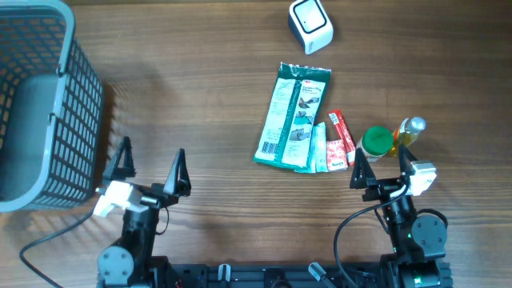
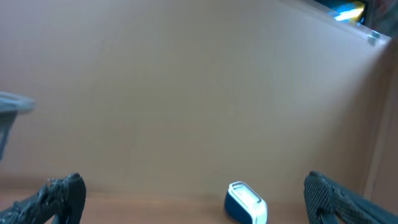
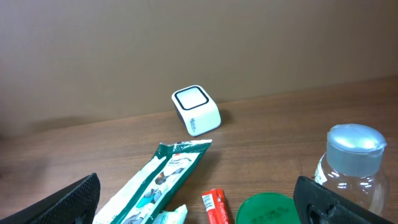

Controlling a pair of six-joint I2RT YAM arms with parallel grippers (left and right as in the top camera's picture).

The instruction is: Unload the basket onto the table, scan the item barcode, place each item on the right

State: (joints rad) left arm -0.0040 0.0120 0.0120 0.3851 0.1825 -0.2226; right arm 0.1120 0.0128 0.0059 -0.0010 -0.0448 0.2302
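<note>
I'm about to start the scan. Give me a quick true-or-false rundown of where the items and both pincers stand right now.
1. The left pincer and the right pincer are both open and hold nothing. True.
2. The scanner stands on the table, beyond the green packet. True.
3. The green packet lies in the basket. False: it lies flat on the table, and the basket stands apart on the left.
4. The left pincer holds the bottle. False: the bottle stands upright beside the green-lidded jar, near the right pincer, and nothing grips it.
</note>
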